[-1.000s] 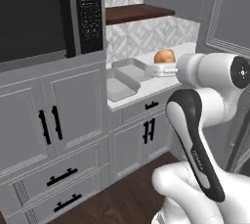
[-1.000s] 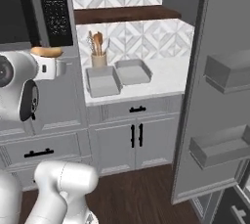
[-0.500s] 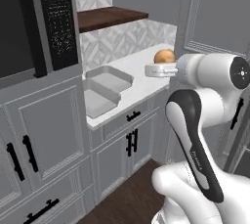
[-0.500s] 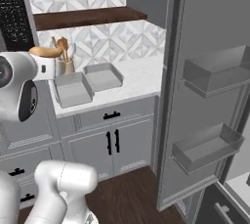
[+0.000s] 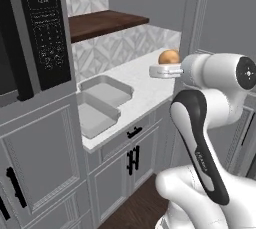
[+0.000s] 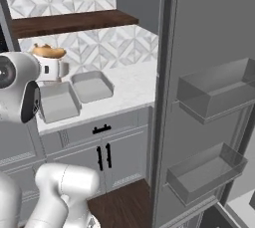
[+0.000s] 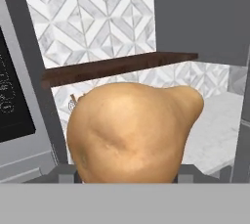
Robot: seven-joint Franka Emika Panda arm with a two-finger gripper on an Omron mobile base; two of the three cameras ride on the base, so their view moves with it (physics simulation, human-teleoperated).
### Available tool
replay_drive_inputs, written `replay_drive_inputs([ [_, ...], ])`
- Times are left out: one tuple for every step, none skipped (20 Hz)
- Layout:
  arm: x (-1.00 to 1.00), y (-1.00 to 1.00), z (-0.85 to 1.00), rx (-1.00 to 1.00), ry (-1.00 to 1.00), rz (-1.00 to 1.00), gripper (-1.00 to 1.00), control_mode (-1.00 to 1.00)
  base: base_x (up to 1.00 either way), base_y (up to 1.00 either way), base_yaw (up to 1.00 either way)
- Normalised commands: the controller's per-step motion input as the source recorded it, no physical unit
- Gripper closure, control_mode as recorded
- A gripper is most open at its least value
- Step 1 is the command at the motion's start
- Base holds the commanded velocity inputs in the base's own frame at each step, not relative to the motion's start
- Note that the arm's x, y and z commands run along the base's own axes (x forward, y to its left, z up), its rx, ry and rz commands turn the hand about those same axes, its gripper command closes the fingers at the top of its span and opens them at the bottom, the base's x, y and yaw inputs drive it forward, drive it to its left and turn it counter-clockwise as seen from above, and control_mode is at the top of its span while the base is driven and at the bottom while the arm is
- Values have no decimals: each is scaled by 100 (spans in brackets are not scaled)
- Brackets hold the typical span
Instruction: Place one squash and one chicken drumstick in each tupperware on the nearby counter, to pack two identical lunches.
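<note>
Drumstick [image 7: 129, 132] in gripper [image 5: 165, 71]; no legible writing.

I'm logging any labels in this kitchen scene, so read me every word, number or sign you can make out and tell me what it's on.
Microwave control panel: rows of pale button markings and a small display line, too small and blurred to read.
Same panel in the hand view: faint dotted marks, unreadable.
Tupperware, counter, fridge door: no text.

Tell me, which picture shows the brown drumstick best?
The hand view: the chicken drumstick sits big and close, held in the end effector. Both base views show it as a small lump beside the arm.
</note>
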Motion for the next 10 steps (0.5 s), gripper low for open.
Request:
replay_drive_inputs([
  [0,0,0,0,0,0,100,100,31,-6,-8],
  [0,0,0,0,0,0,100,100,20,-1,-8],
  [0,0,0,0,0,0,100,100,8,0,-7],
  [0,0,0,0,0,0,100,100,0,0,-7],
  [0,0,0,0,0,0,100,100,6,0,-6],
  [21,0,-93,3,0,-4,100,-100,0,0,0],
  [49,0,-100,6,0,0,100,-100,0,0,0],
  [72,0,-100,11,4,0,100,-100,0,0,0],
  [89,0,-100,9,9,0,100,-100,0,0,0],
  [100,0,-100,0,17,0,100,-100,0,0,0],
])
